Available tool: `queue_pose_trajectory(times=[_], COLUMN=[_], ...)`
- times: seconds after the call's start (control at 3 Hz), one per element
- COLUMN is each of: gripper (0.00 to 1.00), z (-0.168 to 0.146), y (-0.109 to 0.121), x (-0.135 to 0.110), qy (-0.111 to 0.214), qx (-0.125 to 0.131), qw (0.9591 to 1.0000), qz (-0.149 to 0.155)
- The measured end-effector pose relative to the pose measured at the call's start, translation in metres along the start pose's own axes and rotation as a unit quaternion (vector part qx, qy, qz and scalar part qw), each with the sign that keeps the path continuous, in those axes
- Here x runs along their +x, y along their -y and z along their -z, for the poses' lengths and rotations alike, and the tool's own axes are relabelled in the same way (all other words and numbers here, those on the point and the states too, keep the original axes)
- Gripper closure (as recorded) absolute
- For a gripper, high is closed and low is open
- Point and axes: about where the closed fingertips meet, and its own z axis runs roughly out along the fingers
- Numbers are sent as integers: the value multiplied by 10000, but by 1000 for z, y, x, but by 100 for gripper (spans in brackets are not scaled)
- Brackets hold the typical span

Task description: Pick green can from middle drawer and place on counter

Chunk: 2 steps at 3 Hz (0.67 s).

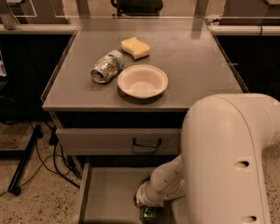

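Note:
The middle drawer (109, 195) is pulled open at the bottom of the view, with its grey floor showing on the left. My white arm reaches down into it. The gripper (147, 213) is low over the drawer floor at the frame's bottom edge. A small dark shiny object, which looks like the green can (148, 215), sits right at the gripper, mostly hidden by the wrist. I cannot tell whether it is held. The counter (196, 55) is the broad grey top above.
On the counter lie a paler white-and-green can (106, 66) on its side, a yellow sponge (135, 47) and a white bowl (143, 81). A closed drawer front with a black handle (147, 143) sits above the open drawer. Cables and a stand leg (23, 171) are on the floor at left.

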Motion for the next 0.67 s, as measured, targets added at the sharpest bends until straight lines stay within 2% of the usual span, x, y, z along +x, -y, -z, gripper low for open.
queue_pose_trajectory(times=[0.33,0.67], gripper=[100,100], z=[7,21], y=[-3,-31], x=[0,-16], qy=[0,26], qx=[-1,-427], qw=[10000,9966], qz=[1,711])
